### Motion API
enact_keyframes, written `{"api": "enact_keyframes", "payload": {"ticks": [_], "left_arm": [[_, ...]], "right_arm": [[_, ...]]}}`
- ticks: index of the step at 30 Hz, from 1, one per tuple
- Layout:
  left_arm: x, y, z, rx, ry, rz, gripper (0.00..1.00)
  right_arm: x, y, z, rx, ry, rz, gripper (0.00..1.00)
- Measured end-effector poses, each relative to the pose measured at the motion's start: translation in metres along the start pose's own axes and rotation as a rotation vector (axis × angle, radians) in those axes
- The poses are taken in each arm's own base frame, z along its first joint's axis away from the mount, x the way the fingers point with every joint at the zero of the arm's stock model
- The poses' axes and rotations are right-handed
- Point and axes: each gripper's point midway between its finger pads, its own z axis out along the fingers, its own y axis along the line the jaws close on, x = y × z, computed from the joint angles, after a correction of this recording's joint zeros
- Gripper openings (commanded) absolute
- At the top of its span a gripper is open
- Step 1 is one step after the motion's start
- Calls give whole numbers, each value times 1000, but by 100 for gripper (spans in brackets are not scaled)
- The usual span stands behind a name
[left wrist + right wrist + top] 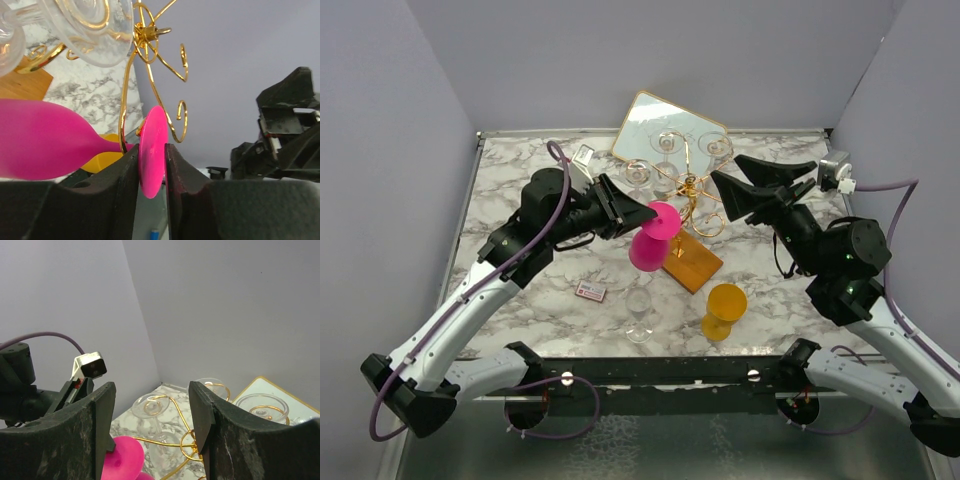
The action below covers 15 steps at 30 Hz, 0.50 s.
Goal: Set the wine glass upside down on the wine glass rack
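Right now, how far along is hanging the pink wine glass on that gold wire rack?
Done: three clear glasses hang on the gold wire rack. In hand: the left gripper is opening around the foot of the pink wine glass, its stem at a rack arm. Left: seat it, finish letting go. A clear glass and an orange glass stand unhung.
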Motion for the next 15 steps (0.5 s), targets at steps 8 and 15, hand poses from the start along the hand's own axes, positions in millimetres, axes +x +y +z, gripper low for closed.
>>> {"api": "enact_keyframes", "payload": {"ticks": [8,15], "left_arm": [[2,-10,-8,20,12,20,58],[6,-14,-15,24,27,35,68]], "right_arm": [[4,-5,-1,36,10,50,60],[19,-14,-5,99,79,88,60]]}}
